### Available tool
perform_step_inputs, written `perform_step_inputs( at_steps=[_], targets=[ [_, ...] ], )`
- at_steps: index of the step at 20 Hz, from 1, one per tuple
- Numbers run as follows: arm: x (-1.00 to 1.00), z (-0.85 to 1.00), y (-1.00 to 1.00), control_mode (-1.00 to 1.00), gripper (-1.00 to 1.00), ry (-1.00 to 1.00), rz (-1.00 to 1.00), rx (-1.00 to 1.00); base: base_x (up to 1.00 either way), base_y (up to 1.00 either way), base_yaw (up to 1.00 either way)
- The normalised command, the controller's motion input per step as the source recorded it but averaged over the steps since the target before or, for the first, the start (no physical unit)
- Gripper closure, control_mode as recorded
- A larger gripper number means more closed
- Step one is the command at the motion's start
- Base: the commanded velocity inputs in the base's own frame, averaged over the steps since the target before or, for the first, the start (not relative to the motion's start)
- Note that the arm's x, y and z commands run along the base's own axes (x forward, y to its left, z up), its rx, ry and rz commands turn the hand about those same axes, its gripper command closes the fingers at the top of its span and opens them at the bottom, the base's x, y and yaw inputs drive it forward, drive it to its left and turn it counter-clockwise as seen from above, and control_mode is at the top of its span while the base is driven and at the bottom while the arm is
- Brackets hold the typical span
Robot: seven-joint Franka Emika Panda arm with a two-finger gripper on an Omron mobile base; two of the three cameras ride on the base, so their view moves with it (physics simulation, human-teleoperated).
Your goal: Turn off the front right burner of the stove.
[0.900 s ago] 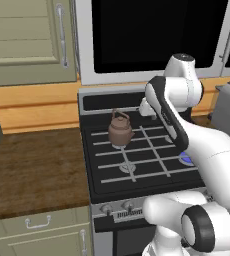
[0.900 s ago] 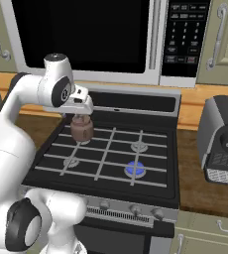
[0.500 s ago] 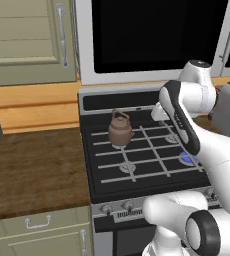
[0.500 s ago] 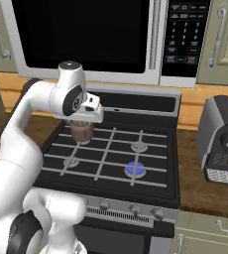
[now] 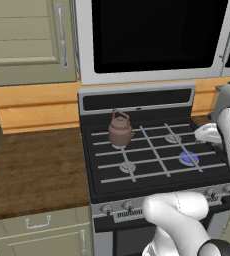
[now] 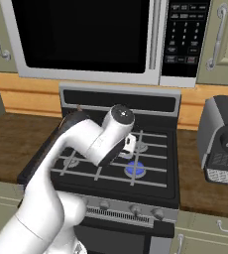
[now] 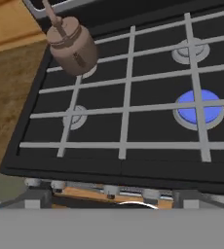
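The stove (image 5: 137,175) has a black cooktop with grey grates. Its front right burner (image 5: 189,158) (image 6: 135,169) (image 7: 198,109) glows blue under the grate bars. My arm reaches over the cooktop's right half. The hand hangs above and just behind the lit burner, and my gripper's white fingers are visible below it. The hand view looks down on the cooktop, with the silver knob panel (image 7: 109,190) and its row of knobs (image 6: 134,210) along the front edge.
A brown kettle (image 5: 120,129) (image 7: 73,44) stands on the back left burner. A large microwave (image 5: 152,35) hangs above the stove. A grey coffee machine (image 6: 224,141) sits on the wooden counter to the right. More counter (image 5: 32,165) lies to the left.
My arm has swung from beside the kettle rightward and forward, and the hand now sits over the cooktop's right side near the lit burner. The kettle and stove have not moved.
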Motion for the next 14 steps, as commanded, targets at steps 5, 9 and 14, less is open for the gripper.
perform_step_inputs(
  at_steps=[5, 9, 14],
  targets=[
    [-0.76, -0.55, -1.0, -1.0, -1.0, -0.19, 0.0, 0.25, 0.0, 0.0, 0.0],
    [-0.72, -0.48, -1.0, -1.0, -1.0, -0.22, 0.01, 0.21, 0.0, 0.0, 0.0],
    [-0.6, -0.39, -1.0, -1.0, -1.0, -0.3, 0.12, 0.13, 0.0, 0.0, 0.0]
  ],
)
